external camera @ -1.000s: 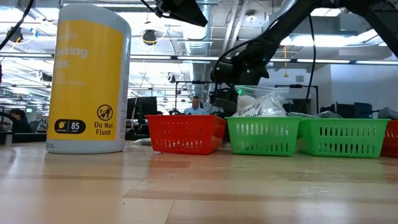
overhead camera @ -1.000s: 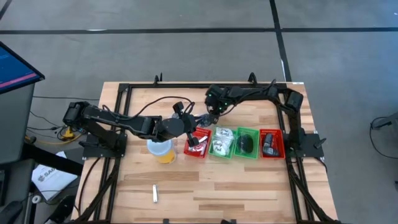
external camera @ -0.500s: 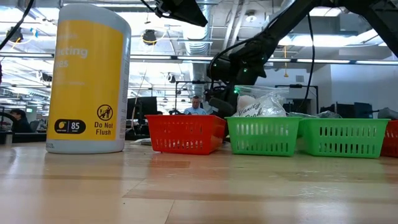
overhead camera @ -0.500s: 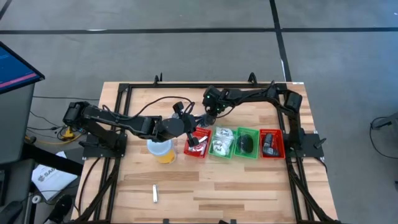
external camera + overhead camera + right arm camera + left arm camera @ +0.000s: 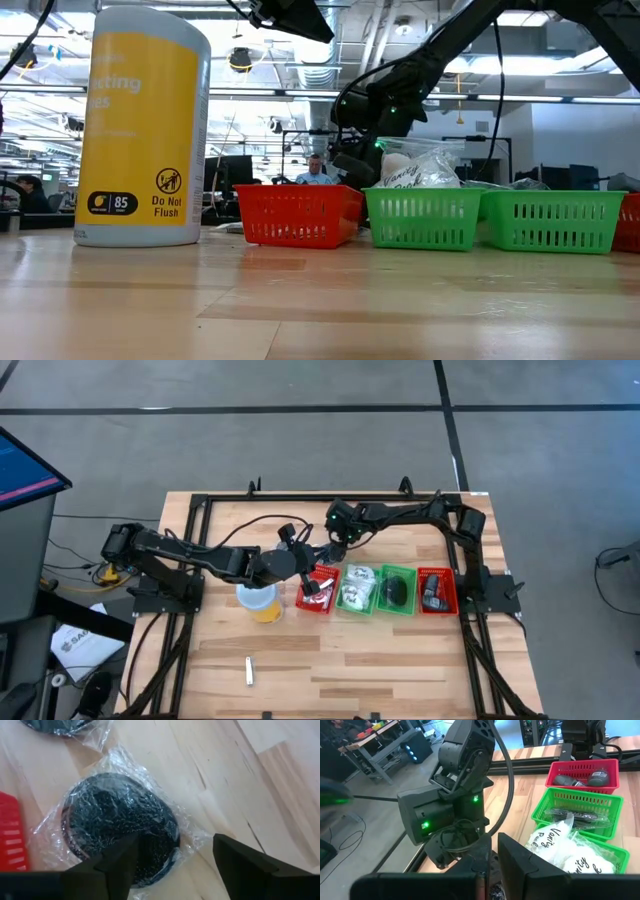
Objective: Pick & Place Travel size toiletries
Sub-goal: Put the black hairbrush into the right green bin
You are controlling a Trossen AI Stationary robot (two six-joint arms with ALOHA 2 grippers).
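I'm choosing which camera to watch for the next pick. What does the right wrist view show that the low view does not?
Only the right wrist view shows a dark grey disc in clear wrap lying on the bare wood, with the right tool open just over it, and the edge of a second wrapped disc. Only the low view shows the yellow cup, two green bins and the white packets. Both share the table and a red bin.

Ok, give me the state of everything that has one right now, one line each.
right gripper: open, over a wrapped dark disc lying flat on the table
left gripper: shut, empty as far as shown
yellow canister: upright
left red bin: holds items
green bins: packets inside
loose tube: lying on table
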